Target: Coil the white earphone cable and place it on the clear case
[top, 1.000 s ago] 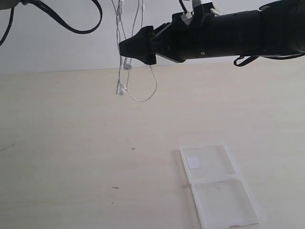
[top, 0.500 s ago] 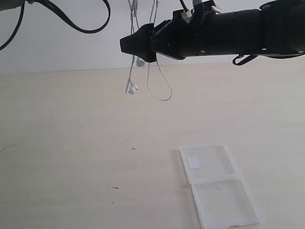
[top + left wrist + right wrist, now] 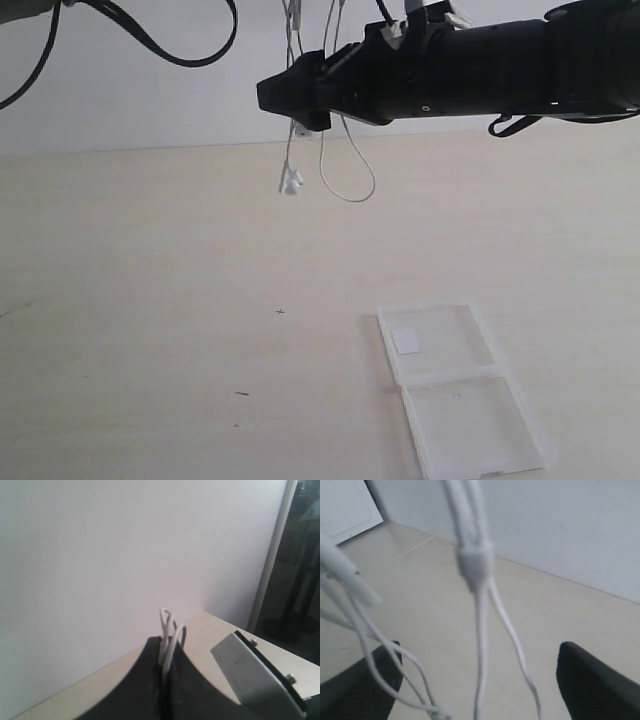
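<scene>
The white earphone cable [image 3: 347,170] dangles in several strands from above the top of the exterior view, its earbuds [image 3: 290,183] high over the table. In the left wrist view my left gripper [image 3: 167,644] is shut on two small loops of the cable [image 3: 170,630]; it is outside the exterior view. My right gripper [image 3: 270,97] reaches in from the right at cable height. It is open, and cable strands [image 3: 480,625] hang between its black fingers [image 3: 592,680], touching neither. The clear case [image 3: 455,350] lies open and flat at the front right, white sticker [image 3: 407,341] on its far panel.
The light wooden table [image 3: 150,300] meets a white wall behind. Black hoses [image 3: 160,55] of the left arm loop at the top left. A metal bracket [image 3: 255,672] shows in the left wrist view.
The hanging cable has moved right and a little up, the earbuds now closer under the right gripper's tip. The right gripper has edged slightly right. The case has not moved.
</scene>
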